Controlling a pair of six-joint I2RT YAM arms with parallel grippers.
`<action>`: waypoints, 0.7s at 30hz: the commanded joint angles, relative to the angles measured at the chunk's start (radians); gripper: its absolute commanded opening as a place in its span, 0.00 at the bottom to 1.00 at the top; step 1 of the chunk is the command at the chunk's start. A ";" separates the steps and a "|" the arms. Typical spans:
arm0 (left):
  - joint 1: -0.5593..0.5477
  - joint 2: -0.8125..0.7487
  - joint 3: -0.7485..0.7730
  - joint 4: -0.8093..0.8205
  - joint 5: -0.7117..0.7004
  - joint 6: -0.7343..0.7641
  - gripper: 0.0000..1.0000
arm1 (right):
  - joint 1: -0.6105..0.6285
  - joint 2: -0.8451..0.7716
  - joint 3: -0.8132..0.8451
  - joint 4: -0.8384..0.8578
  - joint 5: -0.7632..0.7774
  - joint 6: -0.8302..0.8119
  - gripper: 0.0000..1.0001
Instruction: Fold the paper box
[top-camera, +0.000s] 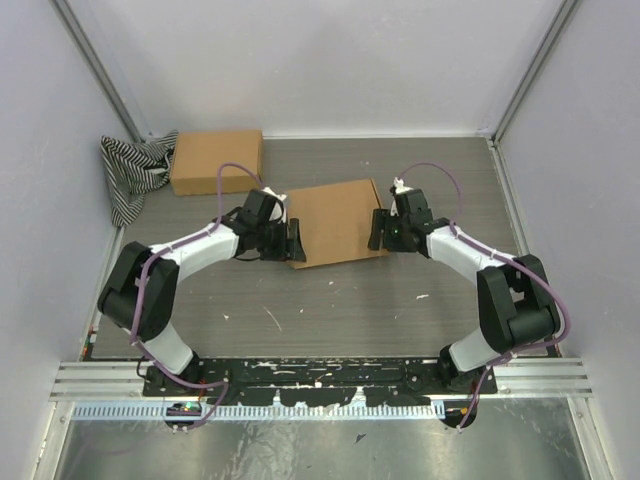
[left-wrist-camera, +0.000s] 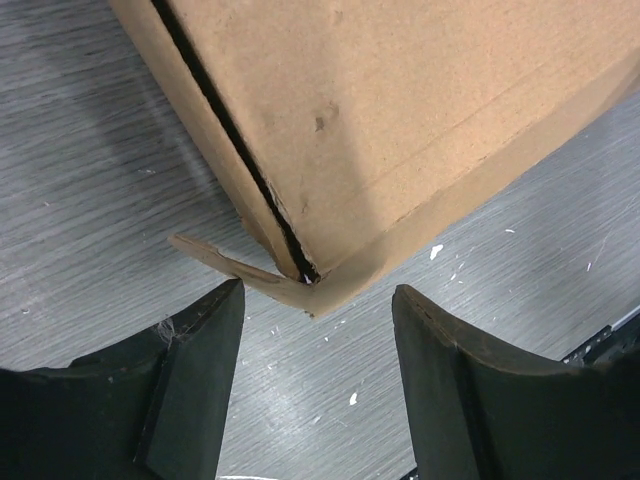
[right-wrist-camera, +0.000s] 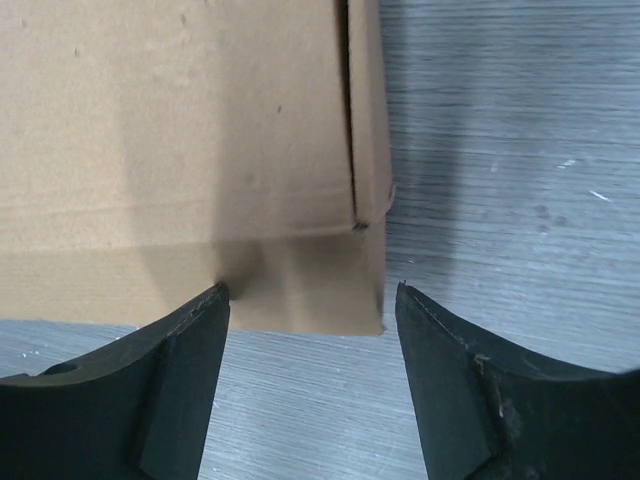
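The brown paper box (top-camera: 336, 222) lies closed and flat in the middle of the table, between the two arms. My left gripper (top-camera: 292, 240) stands open at its left near corner; in the left wrist view that corner (left-wrist-camera: 310, 285), with a small bent tab sticking out, sits just ahead of the gap between my fingers (left-wrist-camera: 315, 345). My right gripper (top-camera: 379, 229) is open at the box's right edge. Its wrist view shows the box's side wall and corner (right-wrist-camera: 365, 225) just beyond the open gripper (right-wrist-camera: 312, 300), nothing held.
A second brown cardboard box (top-camera: 216, 161) rests at the back left, beside a crumpled black-and-white striped cloth (top-camera: 132, 172). White walls enclose the grey table (top-camera: 330, 300) on three sides. A metal rail (top-camera: 320, 380) runs along the near edge.
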 joint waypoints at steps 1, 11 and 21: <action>-0.001 0.015 0.003 0.056 0.015 -0.003 0.67 | -0.002 0.002 -0.038 0.147 -0.123 -0.004 0.71; -0.003 0.030 0.044 -0.019 0.093 0.011 0.59 | -0.002 -0.053 -0.035 0.056 -0.211 0.010 0.61; 0.054 -0.010 0.116 -0.188 0.232 0.020 0.49 | -0.002 -0.136 0.049 -0.112 -0.189 0.035 0.57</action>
